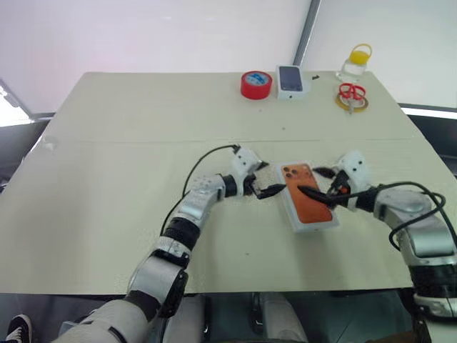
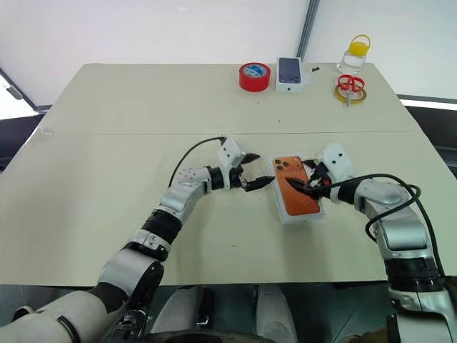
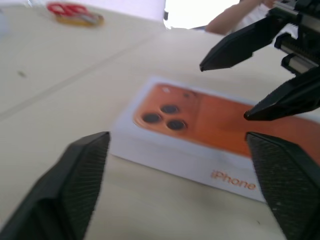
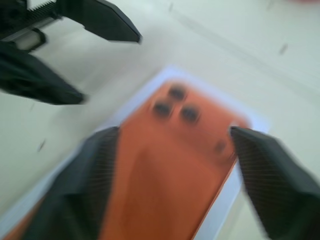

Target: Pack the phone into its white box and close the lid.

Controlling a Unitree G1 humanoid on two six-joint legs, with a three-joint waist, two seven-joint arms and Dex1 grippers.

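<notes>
Beige bench [image 1: 107, 186] carries the white box [image 3: 165, 157] near its middle, its orange phone-printed lid [image 1: 308, 194] closed on top. Left claw [image 1: 265, 191] and right claw [image 1: 319, 184] flank it, both spread, gripping nothing.

Pale table [image 1: 107, 179] before white wall [image 1: 143, 36]

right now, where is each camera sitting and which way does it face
Left eye, right eye: on the head, looking down over the table; both arms show.
Left wrist: behind the open left gripper, facing the closed white box and the right gripper.
Right wrist: above the box, its open fingers in front.
All views share the box with its orange phone picture.
</notes>
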